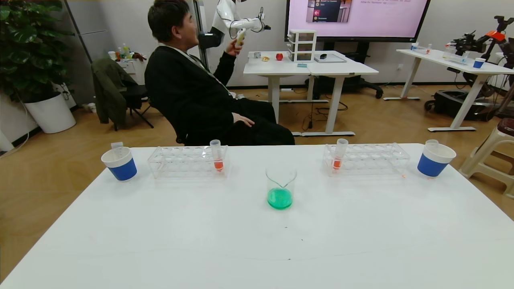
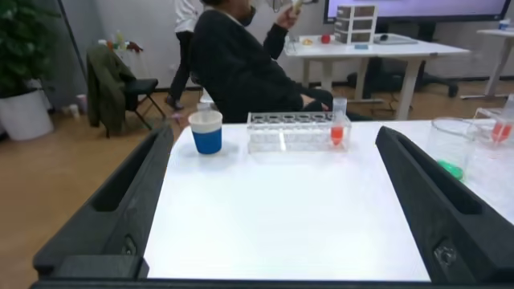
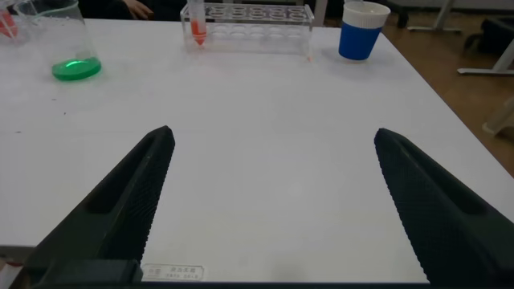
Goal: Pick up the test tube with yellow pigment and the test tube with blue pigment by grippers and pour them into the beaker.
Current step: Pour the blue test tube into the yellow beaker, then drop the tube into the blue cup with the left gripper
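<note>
The beaker (image 1: 280, 188) stands in the middle of the white table (image 1: 257, 241) and holds green liquid. It also shows in the left wrist view (image 2: 451, 148) and the right wrist view (image 3: 60, 40). No tube with yellow or blue liquid is in view. My left gripper (image 2: 275, 136) is open and empty over the table's near left part. My right gripper (image 3: 273, 135) is open and empty over the near right part. Neither gripper shows in the head view.
Two clear racks (image 1: 184, 160) (image 1: 367, 158) each hold one orange-red tube (image 1: 217, 156) (image 1: 338, 154). Blue-and-white cups (image 1: 119, 163) (image 1: 435, 160) stand at the far corners, a clear tube top sticking out of each. A seated person (image 1: 200, 92) is behind the table.
</note>
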Robot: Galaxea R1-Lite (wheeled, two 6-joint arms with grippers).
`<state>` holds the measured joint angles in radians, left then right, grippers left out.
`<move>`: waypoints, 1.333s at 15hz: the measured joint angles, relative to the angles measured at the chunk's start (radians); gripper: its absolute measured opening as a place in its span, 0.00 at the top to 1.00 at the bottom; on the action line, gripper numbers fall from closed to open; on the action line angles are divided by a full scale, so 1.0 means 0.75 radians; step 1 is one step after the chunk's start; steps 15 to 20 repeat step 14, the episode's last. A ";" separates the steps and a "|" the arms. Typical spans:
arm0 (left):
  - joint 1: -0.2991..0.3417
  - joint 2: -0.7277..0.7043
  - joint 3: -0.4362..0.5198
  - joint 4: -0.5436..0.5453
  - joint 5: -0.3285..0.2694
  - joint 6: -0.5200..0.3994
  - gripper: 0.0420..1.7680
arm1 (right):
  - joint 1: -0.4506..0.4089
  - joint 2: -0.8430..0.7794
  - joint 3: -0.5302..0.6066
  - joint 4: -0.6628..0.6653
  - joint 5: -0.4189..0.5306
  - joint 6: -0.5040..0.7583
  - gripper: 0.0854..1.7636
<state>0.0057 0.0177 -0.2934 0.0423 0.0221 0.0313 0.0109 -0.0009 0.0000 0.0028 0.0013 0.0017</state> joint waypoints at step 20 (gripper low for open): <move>0.000 -0.026 0.391 -0.054 -0.029 -0.043 0.01 | 0.000 0.000 0.000 0.001 -0.002 0.003 0.02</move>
